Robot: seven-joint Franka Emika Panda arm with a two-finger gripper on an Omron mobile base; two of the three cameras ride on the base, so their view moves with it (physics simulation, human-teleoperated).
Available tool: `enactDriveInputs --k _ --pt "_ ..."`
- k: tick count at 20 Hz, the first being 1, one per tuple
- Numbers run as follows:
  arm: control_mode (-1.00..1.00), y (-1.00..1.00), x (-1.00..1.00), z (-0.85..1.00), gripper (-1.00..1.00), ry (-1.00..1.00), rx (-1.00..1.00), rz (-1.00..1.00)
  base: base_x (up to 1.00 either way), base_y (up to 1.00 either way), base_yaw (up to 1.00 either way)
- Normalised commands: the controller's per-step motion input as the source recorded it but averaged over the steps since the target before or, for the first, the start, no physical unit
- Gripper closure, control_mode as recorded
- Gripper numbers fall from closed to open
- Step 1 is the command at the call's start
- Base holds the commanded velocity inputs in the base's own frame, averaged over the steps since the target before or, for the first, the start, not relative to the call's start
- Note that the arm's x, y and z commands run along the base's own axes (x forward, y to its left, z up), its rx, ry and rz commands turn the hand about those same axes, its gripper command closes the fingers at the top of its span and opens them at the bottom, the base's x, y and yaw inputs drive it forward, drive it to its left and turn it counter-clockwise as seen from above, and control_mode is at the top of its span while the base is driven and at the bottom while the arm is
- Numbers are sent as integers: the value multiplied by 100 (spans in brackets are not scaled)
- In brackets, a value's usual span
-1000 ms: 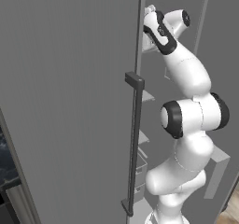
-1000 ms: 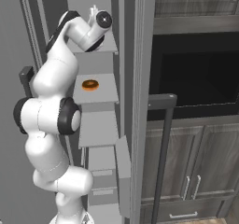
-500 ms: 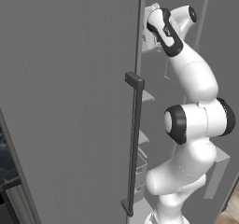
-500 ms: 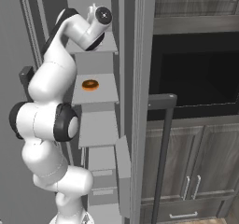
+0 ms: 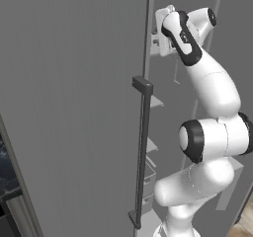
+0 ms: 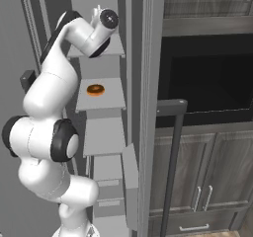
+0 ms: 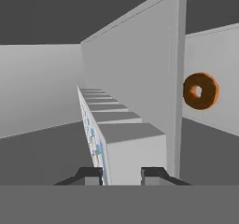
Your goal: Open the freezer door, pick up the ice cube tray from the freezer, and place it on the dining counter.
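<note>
The freezer door, brushed grey with a long dark bar handle, stands swung open at the left. Inside the freezer my arm reaches up to the top shelf. In the hand view the pale blue-white ice cube tray runs away from the camera, its little cells along one side. My gripper is shut on the tray's near end, one fingertip on each side. From the left base the hand sits high beside the door's edge. The dining counter is out of view.
A brown doughnut lies on the shelf below the hand, also the doughnut at the right of the hand view. Thin grey shelves and drawers stack lower down. A dark oven and wooden cabinets stand to the right.
The arm's elbow has sunk a little and its upper links have shifted a little; the hand stays at the top shelf, its grip on the tray unchanged.
</note>
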Motion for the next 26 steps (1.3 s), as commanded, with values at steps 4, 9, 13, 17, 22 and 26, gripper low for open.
enactDriveInputs --k 4,9,13,17,22,26 --pt "-100 -19 -25 2 100 0 0 0 0 0 0" --pt "-100 -9 -37 0 100 0 0 0 0 0 0" --pt "-100 -4 -50 0 100 0 0 0 0 0 0" --pt "-100 -2 -49 0 100 0 0 0 0 0 0" --pt "-100 -6 -44 2 100 -2 0 0 0 0 0" --pt "-100 -15 -37 6 100 0 0 0 0 0 0"
